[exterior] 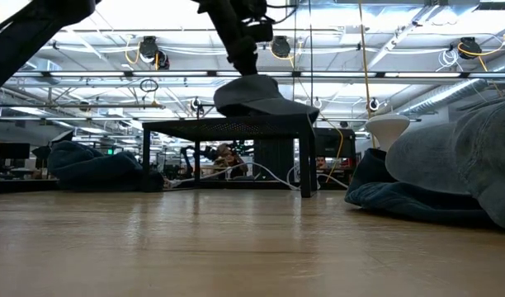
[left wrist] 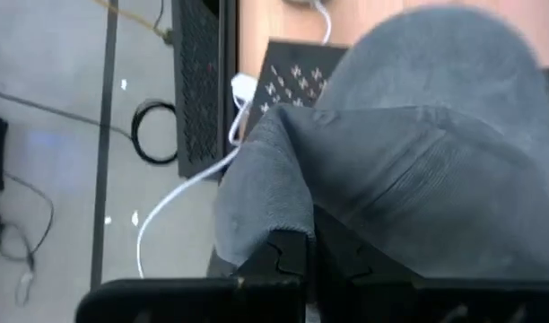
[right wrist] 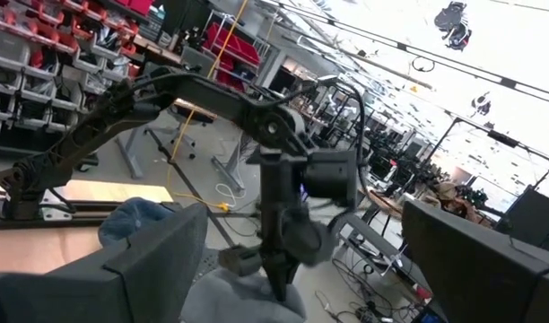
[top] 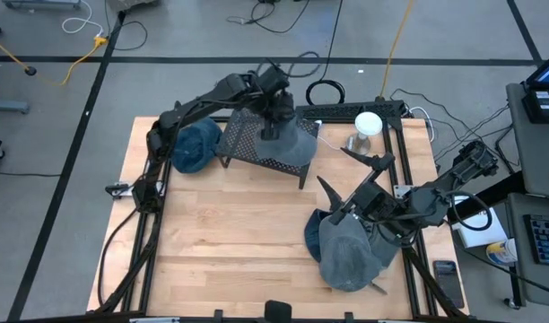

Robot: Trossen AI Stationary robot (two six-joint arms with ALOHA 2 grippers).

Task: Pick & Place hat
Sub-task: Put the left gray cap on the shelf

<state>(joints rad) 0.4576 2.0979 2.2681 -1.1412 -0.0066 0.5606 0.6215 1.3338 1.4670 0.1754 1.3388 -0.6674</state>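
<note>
Left gripper (top: 276,128) pinching grey hat (top: 294,144) on rack (top: 248,144), blue hat (top: 196,145) beside, possibly touching

Both arms are matte black, built of slim jointed links with blocky housings. The left arm's tool (top: 276,128) carries two flat black fingers (left wrist: 279,260) with notched edges.

The high view looks straight down on the whole desk (top: 239,242). The low view sits at desk level, facing across to the far room. Both show the black mesh stand (top: 257,144). The left wrist view looks close down on it; the right wrist view faces the left arm (right wrist: 167,99).
</note>
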